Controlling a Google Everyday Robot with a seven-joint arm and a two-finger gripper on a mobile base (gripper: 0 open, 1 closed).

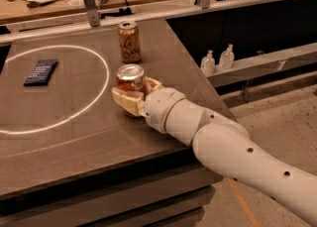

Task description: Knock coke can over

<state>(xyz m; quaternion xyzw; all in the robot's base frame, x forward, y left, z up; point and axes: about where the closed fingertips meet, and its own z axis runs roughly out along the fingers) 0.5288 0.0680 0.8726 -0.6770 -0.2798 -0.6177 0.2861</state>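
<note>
The coke can, red-orange with a silver top, stands upright on the dark table near its right side. My gripper comes in from the right on a white arm, and its tan fingers are opening around the can's lower half. The can's base is hidden behind the fingers.
A tan can stands upright just behind the coke can. A dark blue packet lies inside a white circle marked on the table. The table's right edge is close to the arm. Two small bottles stand on a low shelf beyond it.
</note>
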